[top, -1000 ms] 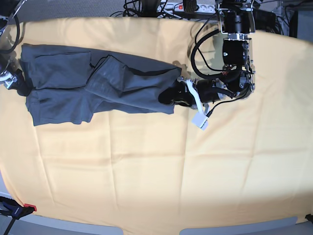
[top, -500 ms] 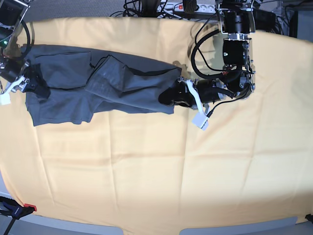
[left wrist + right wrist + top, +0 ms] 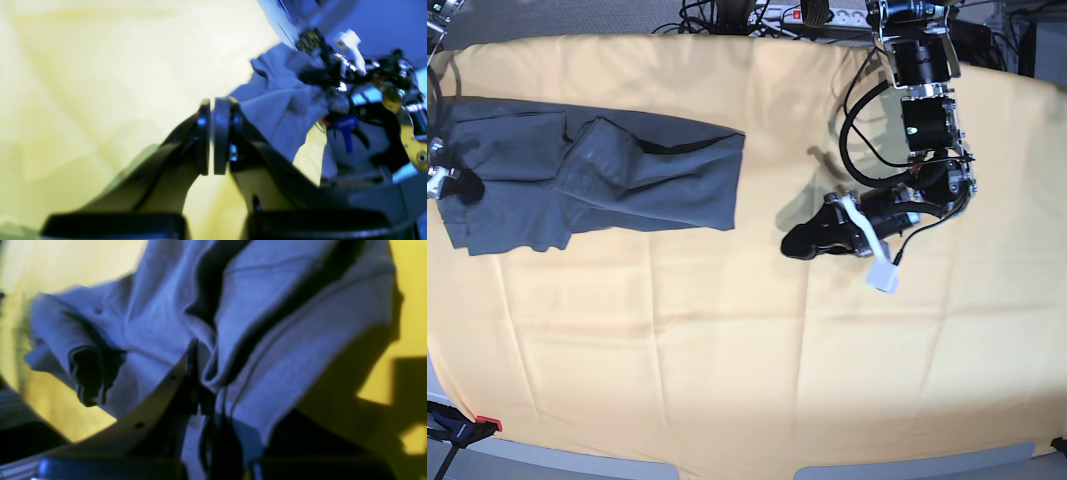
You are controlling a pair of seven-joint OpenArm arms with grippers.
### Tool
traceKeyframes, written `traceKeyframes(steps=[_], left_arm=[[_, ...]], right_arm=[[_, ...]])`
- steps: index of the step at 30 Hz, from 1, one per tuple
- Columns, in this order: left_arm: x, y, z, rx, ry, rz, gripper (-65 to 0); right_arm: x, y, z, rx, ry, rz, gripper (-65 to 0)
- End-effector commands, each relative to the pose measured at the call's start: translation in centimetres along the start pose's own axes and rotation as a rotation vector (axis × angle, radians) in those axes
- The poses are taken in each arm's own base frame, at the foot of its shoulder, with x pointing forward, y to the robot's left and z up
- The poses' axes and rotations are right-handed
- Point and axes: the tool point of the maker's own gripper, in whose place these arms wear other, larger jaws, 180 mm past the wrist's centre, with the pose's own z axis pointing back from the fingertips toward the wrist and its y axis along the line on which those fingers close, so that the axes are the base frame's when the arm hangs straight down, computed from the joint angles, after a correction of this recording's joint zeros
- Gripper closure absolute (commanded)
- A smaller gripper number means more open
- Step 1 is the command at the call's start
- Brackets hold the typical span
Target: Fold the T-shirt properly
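The dark slate-grey T-shirt (image 3: pixel 627 170) lies in a long rumpled band at the back left of the yellow-orange cloth (image 3: pixel 747 350). My right gripper (image 3: pixel 455 186) is shut on the shirt's left end. In the right wrist view the fabric (image 3: pixel 283 340) bunches between the closed jaws of that gripper (image 3: pixel 200 390). My left gripper (image 3: pixel 795 243) is shut and empty, raised over the bare cloth to the right of the shirt's right edge. In the left wrist view its pads (image 3: pixel 211 133) meet with nothing between them, and the shirt (image 3: pixel 277 103) lies beyond.
Cables and a power strip (image 3: pixel 807 15) run along the table's back edge. A red and black clamp (image 3: pixel 467 428) sits at the front left corner. The yellow-orange cloth covers the whole table, with shallow creases.
The shirt has slid to the left with my right gripper holding it. My left gripper has let go of the shirt's right end and moved right and toward the front.
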Motion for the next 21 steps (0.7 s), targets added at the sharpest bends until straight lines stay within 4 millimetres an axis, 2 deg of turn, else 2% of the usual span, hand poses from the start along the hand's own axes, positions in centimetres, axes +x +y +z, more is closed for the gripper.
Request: traceKeyframes(steps=[1, 4, 6, 8, 10, 12, 17, 19, 21], left_arm=[[2.1, -0.4, 0.4, -0.012, -0.063, -0.031, -6.3], [2.3, 0.9, 1.5, 0.042, -0.075, -0.027, -6.3], [1.8, 1.7, 2.1, 0.077, -0.058, -0.029, -6.3], [1.1, 2.2, 3.0, 0.098, -0.040, -0.026, -6.3], [0.3, 2.6, 3.6, 0.111, -0.019, -0.029, -6.3], [-0.3, 2.9, 4.3, 0.125, -0.004, -0.022, -6.3], [-0.8, 3.4, 5.1, 0.146, 0.019, -0.023, -6.3], [-0.9, 3.6, 5.4, 0.152, 0.027, -0.027, -6.3], [-0.8, 3.7, 5.6, 0.157, 0.030, -0.032, -6.2]], right_arm=[[2.9, 0.3, 1.7, -0.009, -0.070, 0.060, 0.0], [4.7, 1.9, 2.6, -0.018, -0.091, 0.158, 0.0], [5.5, 3.6, 3.0, -0.023, -0.086, 0.230, 0.0], [6.6, 6.6, 3.2, 0.031, -0.121, 0.303, 0.0], [7.7, 10.5, 3.4, 0.119, -0.193, 0.380, 0.0], [8.0, 14.0, 3.4, 0.175, -0.247, 0.455, 0.0], [7.1, 21.3, 3.5, 0.248, -0.343, 0.621, 0.0], [5.8, 23.3, 3.5, 0.272, -0.356, 0.665, 0.0], [4.3, 24.3, 3.0, 0.295, -0.345, 0.659, 0.0]])
